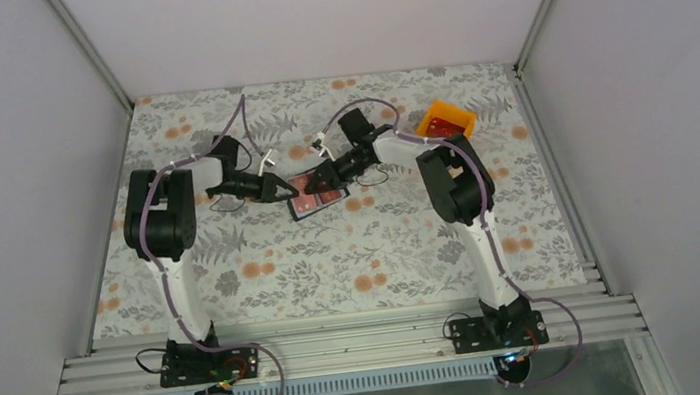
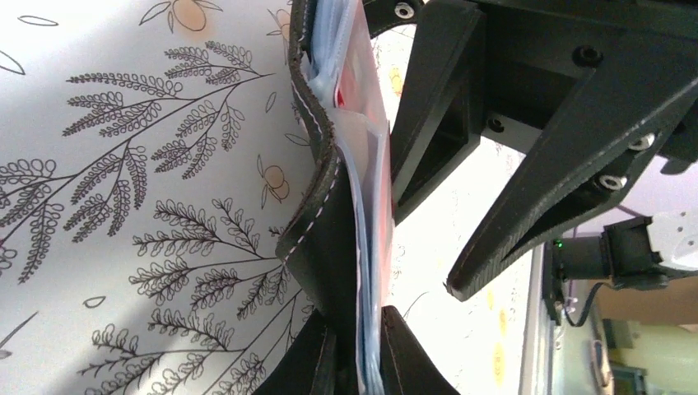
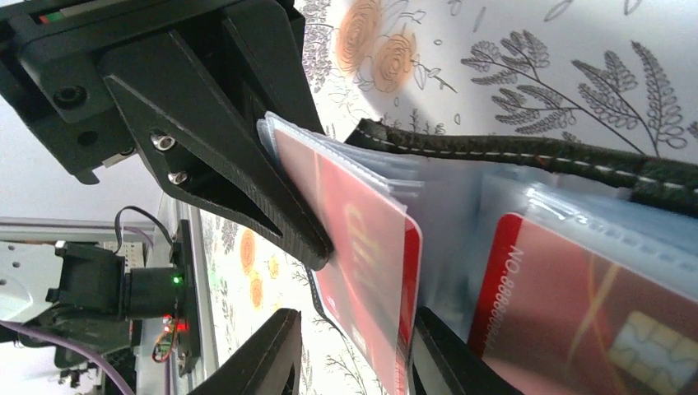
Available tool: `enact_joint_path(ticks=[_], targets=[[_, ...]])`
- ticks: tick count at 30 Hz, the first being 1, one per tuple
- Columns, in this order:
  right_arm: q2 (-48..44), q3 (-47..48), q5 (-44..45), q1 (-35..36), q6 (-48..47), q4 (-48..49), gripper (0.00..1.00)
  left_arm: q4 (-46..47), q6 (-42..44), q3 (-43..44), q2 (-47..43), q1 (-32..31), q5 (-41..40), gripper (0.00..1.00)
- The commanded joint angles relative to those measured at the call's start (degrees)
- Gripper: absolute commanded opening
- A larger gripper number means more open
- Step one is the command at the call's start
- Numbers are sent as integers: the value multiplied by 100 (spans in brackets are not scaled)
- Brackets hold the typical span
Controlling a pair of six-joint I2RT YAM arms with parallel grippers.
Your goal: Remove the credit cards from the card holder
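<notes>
The black card holder [image 1: 318, 201] lies open mid-table, with red credit cards showing in its clear pockets. My left gripper [image 1: 283, 192] is shut on its left edge; in the left wrist view my gripper [image 2: 358, 319] pinches the black leather [image 2: 325, 239] together with the clear sleeves. My right gripper [image 1: 317, 181] reaches in from the right. In its wrist view the jaws of my gripper [image 3: 355, 317] stand apart around a sleeve flap holding one red card [image 3: 362, 255], with a gap on the left side. A second red card [image 3: 576, 304] with a chip sits in the neighbouring pocket.
An orange bin [image 1: 447, 120] stands at the back right with something red inside. The two grippers almost meet over the wallet; the right arm's fingers [image 2: 510, 230] fill the right of the left wrist view. Grey walls enclose the floral tabletop [image 1: 334, 260].
</notes>
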Motion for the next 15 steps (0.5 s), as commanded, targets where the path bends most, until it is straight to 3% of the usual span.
enact_joint_path(ticks=[1,4,7,15], targets=[[-359,11,-436,-38,-474,-5,34,409,393,-280,-421,7,-664,2],[-453,-139,-547,-62,-508,193,29,544,638,-474,-799,-15,-790,2],[-548,-207,-832,-67,-648,228,7,582,728,-566,-968,-37,-791,2],[-890,-457,-972,-63,-934,223,4,340,1003,-542,-988,-46,-600,2]])
